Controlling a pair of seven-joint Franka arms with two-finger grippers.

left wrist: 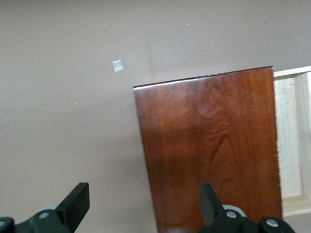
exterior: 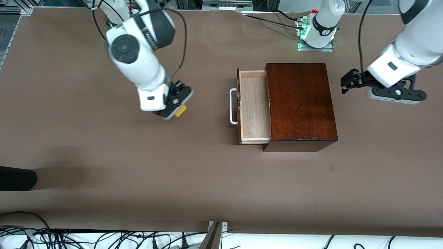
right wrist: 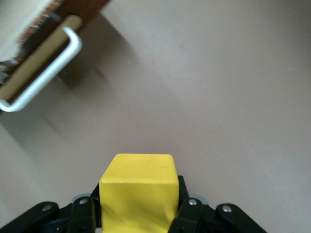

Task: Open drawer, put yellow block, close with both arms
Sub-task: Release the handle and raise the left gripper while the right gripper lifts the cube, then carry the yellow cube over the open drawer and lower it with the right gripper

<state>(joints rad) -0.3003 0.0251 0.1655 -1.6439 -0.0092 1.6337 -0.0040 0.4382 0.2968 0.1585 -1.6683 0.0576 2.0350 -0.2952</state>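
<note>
1. Yellow block (right wrist: pixel 137 187) sits tight between the fingers (right wrist: pixel 187 213) of my right gripper (exterior: pixel 177 110), which is squeezed shut on it.
2. My right gripper is up over the bare brown table (exterior: pixel 104 166), toward my right arm's end of it.
3. Ahead of that gripper is the drawer (exterior: pixel 253 105), pulled out of its dark wooden box (exterior: pixel 299 103), with its white handle (right wrist: pixel 46 80) pointing toward my right arm's end of the table.
4. I see only pale wood inside the drawer.
5. My left gripper (exterior: pixel 346 82) is moving with its fingers (left wrist: pixel 75 204) spread wide and holds nothing.
6. It hangs over the table just past the box's end, toward my left arm's end.
</note>
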